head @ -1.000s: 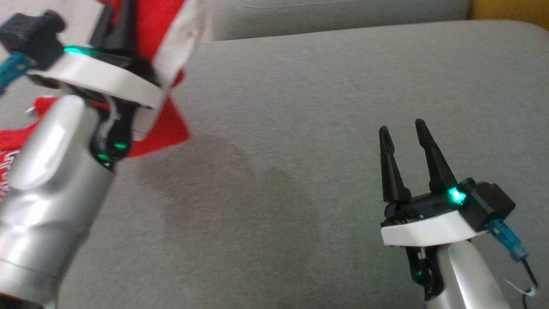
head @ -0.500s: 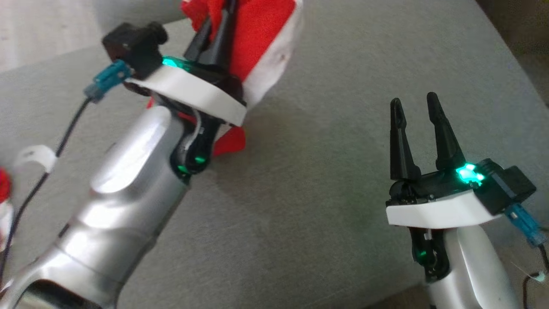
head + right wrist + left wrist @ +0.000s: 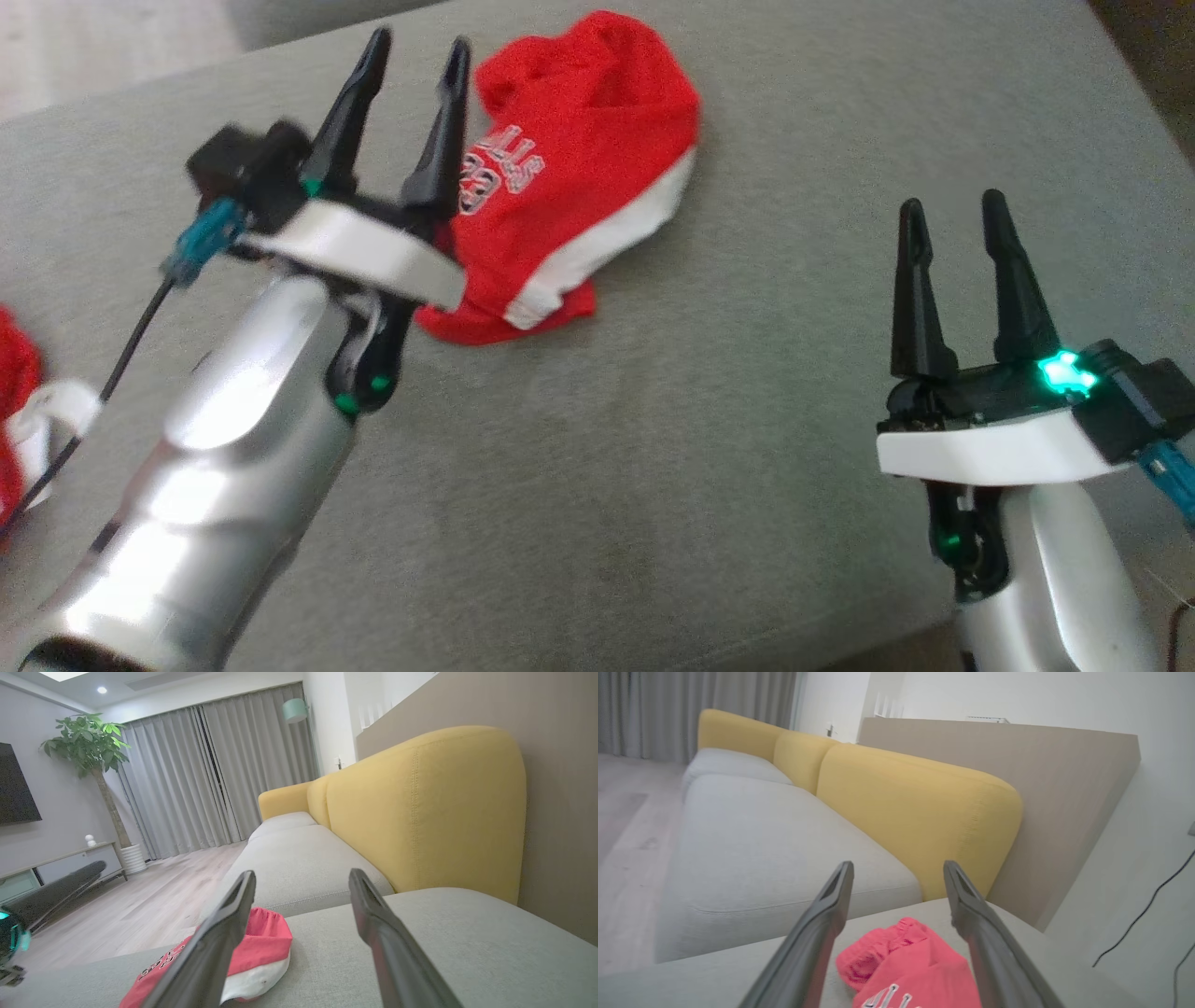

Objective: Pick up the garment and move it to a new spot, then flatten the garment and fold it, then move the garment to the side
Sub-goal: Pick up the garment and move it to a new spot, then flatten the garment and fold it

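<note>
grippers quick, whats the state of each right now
Left gripper: open, holding nothing; the red garment lies on the grey cushion beside it.
Right gripper: open, empty.

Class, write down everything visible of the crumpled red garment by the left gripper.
The red garment looks like soft knit, with a white band along one edge and white lettering. It lies crumpled in a loose heap, unfolded, on the grey cushion. The open left gripper stands at its left side, not gripping it.

grey sofa cushion (image 3: 653, 448), red/white garment (image 3: 579, 140) crumpled on it, twd far edge
</note>
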